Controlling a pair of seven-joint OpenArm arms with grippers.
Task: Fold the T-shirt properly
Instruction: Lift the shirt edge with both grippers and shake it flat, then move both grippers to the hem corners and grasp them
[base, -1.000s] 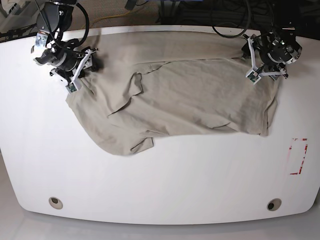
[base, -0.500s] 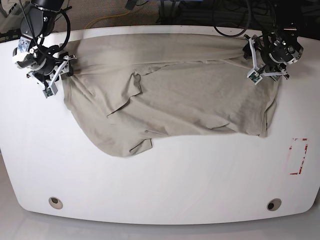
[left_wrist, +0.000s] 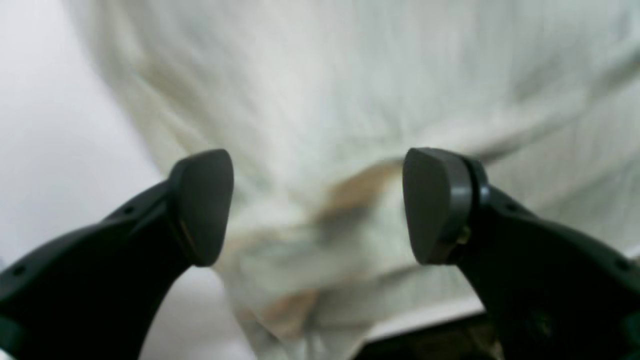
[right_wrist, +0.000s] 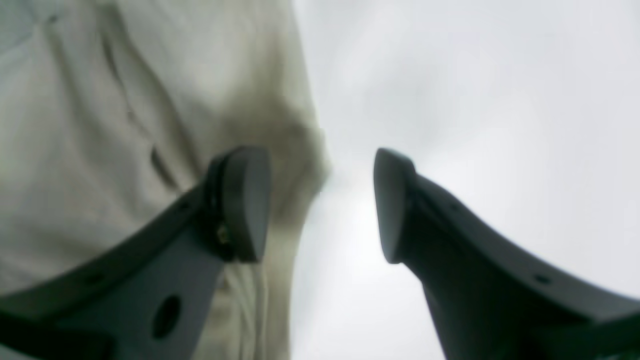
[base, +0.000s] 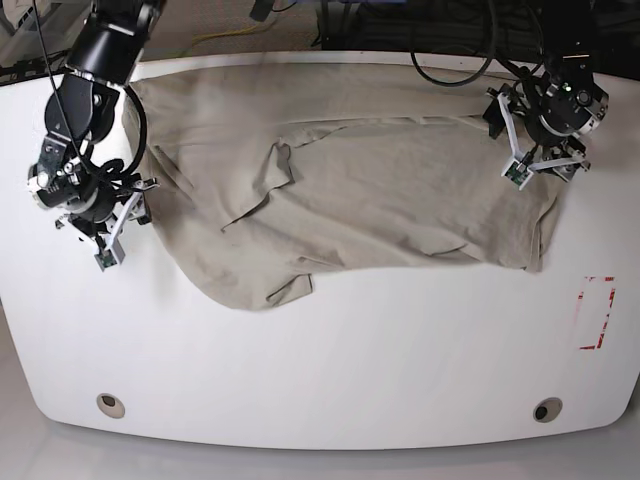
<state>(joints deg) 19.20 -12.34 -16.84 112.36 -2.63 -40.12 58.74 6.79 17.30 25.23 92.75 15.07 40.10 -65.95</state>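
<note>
Beige, wrinkled cotton-like cloth — the T-shirt (base: 380, 190) — was spread across the far half of the white table (base: 330, 370), rumpled, with a fold running through its middle and one corner trailing toward the near-left in the base view. The left gripper (base: 545, 168) was seen above the shirt's edge at the right of that view; in its wrist view its jaws stood wide apart over bunched fabric (left_wrist: 320, 150), with nothing clamped between the pads (left_wrist: 202, 205). The right gripper (base: 112, 238) was placed just beside the shirt's opposite edge, over bare table. Its jaws were parted too — one finger (right_wrist: 242, 200) was seen in front of the cloth (right_wrist: 125, 125), the other over the white surface — and nothing was held.
</note>
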